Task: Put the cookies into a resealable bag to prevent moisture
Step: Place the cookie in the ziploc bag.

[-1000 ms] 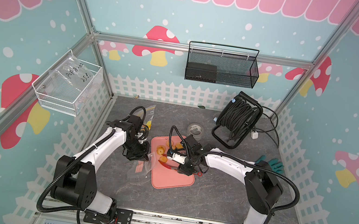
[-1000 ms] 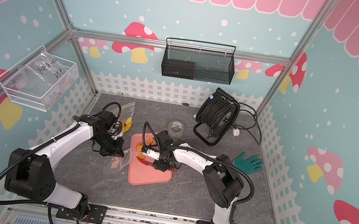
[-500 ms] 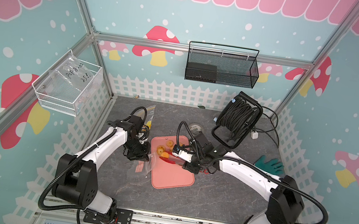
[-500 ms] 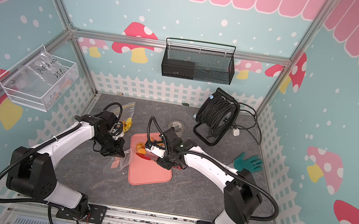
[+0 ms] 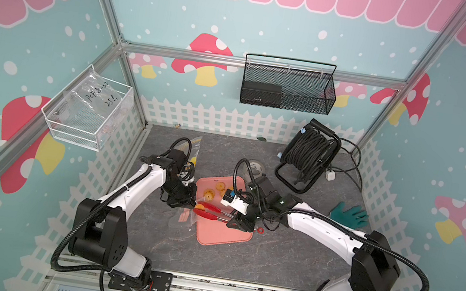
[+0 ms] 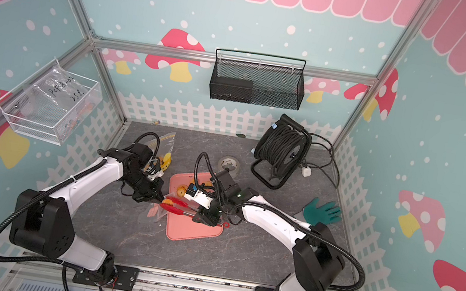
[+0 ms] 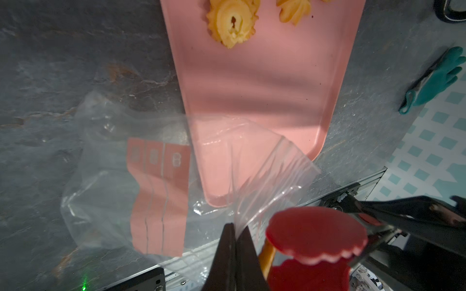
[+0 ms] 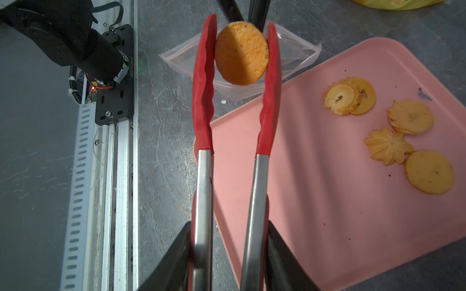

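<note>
My left gripper [image 7: 235,231] is shut on the rim of the clear resealable bag [image 7: 264,163], lifting its mouth over the near corner of the pink tray [image 7: 264,75]. Pink strips [image 7: 158,189] lie inside the bag. My right gripper [image 8: 228,241] is shut on the steel handles of red-tipped tongs [image 8: 201,100]. The tongs pinch one round cookie [image 8: 241,54] just above the bag's mouth [image 8: 292,55]. Several more cookies [image 8: 408,116] lie on the tray [image 8: 315,201]. In a top view the tongs [image 5: 211,211] reach from the right gripper [image 5: 240,222] to beside the left gripper [image 5: 188,201].
A black cable reel [image 5: 307,155] stands at the back right, with a green glove [image 5: 349,215] in front of it. A tape roll [image 5: 255,167] lies behind the tray. A yellow-printed packet [image 5: 194,149] lies behind the left arm. Fence walls ring the table.
The right arm has carried the tongs and the pinched cookie leftward off the tray to the bag's mouth. The left gripper has held the bag in place.
</note>
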### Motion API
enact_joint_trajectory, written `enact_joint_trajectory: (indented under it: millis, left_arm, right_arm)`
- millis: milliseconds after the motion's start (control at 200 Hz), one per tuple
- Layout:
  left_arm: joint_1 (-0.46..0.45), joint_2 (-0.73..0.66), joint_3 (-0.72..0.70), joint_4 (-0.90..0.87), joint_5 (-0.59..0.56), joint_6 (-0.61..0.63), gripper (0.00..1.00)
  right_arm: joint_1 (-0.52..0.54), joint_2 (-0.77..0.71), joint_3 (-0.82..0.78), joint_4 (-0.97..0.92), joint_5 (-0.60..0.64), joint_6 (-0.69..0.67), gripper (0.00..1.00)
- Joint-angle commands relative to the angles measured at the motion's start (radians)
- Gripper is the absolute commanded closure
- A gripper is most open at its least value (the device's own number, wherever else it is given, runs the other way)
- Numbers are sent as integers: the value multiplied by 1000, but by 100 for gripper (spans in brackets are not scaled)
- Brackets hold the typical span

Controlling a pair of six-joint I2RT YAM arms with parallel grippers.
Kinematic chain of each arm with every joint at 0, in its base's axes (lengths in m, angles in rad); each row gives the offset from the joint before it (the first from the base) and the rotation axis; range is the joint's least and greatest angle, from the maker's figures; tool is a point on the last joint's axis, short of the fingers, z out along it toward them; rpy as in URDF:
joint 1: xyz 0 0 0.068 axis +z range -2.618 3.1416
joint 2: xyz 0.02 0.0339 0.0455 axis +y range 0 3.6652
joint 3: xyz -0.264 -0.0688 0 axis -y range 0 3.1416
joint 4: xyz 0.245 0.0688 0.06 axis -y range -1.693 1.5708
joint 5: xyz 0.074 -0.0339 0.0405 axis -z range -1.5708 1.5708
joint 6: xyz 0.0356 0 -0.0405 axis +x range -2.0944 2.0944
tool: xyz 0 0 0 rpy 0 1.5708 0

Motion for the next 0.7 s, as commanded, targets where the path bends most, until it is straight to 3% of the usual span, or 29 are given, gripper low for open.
enact_joint_trajectory:
  millis: [0, 90, 185, 325, 540, 696]
  left_arm:
    - [1, -29, 11, 12, 57, 3, 100]
    - [1, -29, 1, 12, 58, 3, 100]
    - [3, -29, -3, 12, 61, 2, 100]
    - [9, -32, -4, 12, 60, 6, 100]
    - [23, -52, -8, 22, 76, -1, 100]
    - [26, -48, -24, 20, 54, -2, 100]
  right_arm:
    - [2, 0, 16, 58, -52, -3, 52]
    - [2, -6, 17, 61, -52, 0, 42]
    - [1, -30, 10, 61, -49, 5, 39]
    - [-25, -95, -7, 58, -48, 29, 40]
    - [-168, -246, -50, 32, -42, 40, 43]
    - [-174, -167, -19, -88, 57, -78, 46]
